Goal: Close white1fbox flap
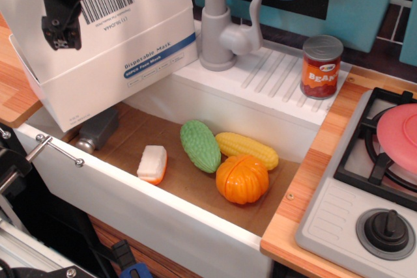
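Note:
The white1fbox point(98, 89) is a large white carton at the left end of the sink, leaning over the counter edge. Its top panel point(130, 11) carries the barcode and stands raised at the box's front edge; the "Disposable Mask" print and a blue stripe are on the front side below it. My black gripper point(62, 34) hangs in front of the box's upper left part, over the barcode's left end. Its fingertips point down and sit close to or on the panel. I cannot make out whether the jaws are open or shut.
In the sink point(150, 219) lie a green gourd point(200, 145), a corn cob point(246, 149), an orange pumpkin point(242, 179), a white-and-orange piece point(152, 164) and a grey metal item point(96, 129). A grey faucet point(218, 24) stands behind. A bean can point(321, 66) and the stove point(371, 180) are at the right.

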Controlling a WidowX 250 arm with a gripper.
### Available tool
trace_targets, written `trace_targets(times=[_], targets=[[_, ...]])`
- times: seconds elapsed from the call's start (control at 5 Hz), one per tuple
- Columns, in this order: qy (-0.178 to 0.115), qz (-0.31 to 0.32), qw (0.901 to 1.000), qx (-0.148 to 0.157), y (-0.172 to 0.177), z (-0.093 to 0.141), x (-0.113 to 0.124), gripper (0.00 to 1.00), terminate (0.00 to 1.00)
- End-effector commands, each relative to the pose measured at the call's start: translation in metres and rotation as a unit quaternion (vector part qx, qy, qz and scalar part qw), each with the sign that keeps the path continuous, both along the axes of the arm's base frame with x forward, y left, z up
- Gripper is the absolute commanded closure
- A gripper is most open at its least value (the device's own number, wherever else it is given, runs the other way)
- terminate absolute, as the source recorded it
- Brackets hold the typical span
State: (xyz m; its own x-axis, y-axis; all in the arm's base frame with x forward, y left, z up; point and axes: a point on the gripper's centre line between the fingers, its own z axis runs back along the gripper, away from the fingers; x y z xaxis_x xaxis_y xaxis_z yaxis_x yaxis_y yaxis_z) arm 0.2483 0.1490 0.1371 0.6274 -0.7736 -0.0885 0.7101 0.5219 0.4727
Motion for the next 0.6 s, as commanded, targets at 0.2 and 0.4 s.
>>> trace_targets(times=[0.2,0.4], targets=[[0.018,-0.051,0.9934,-0.101,0.050,-0.032,0.054,0.00,0.00],[0.026,-0.053,0.9890,-0.136,0.057,-0.039,0.056,0.00,1.00]])
